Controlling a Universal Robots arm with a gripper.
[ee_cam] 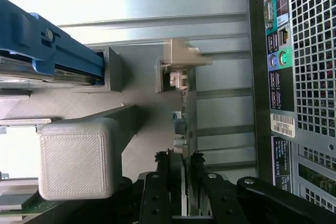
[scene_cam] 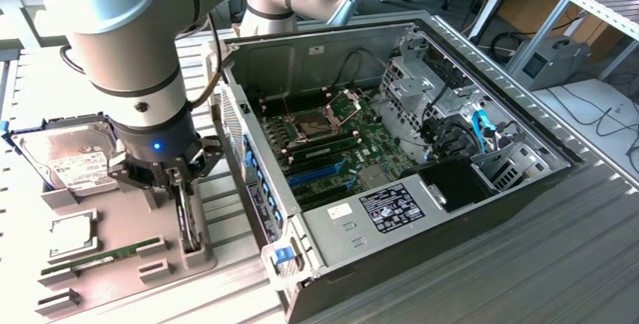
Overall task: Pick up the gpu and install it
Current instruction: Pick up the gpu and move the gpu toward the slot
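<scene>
One gpu [ee_cam: 185, 121] on edge within the end effector [ee_cam: 181, 156], grip state indiscernible.

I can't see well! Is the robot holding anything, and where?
The gripper straddles the gpu at its long upper edge while it stands in its holder; whether it grips cannot be told.

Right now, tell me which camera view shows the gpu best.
The wrist view: the gpu sits close up and edge-on in mid-frame, right at the gripper. The exterior view shows it as a thin dark slab standing in a gray holder, just below the gripper.
</scene>
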